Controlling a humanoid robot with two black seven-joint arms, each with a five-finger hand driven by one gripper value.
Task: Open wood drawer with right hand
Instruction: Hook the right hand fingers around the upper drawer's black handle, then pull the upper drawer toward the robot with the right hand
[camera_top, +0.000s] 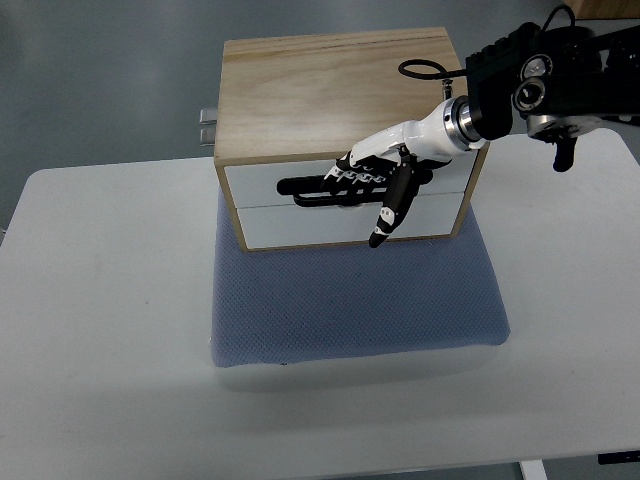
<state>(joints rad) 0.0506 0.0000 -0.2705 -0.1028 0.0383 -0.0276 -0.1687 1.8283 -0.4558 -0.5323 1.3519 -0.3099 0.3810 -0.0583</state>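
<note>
Wood drawer (345, 185) is the upper of two white fronts you see in the wooden cabinet (335, 85), and it sits flush with the lower front (340, 226), so it reads as closed. Starting nearest you, the white table (110, 330) runs across the bottom of the view, and on it lies a blue-grey mat (350, 300), its front edge toward you. The cabinet stands on the far part of that mat, its fronts facing you and its plywood top tilted into view. Across the upper front you can make out a dark slot handle (305, 187). The right hand (385, 175) lies against this front, palm toward the drawer, its black-and-white fingers (350, 180) stretched leftward along the slot and seeming hooked into it, though you cannot tell how firmly they grip. One dark digit hangs down over the lower front. Behind the hand, the white wrist rises up and right to the black forearm (550, 80), which enters from the right edge, beyond the cabinet's corner.
</note>
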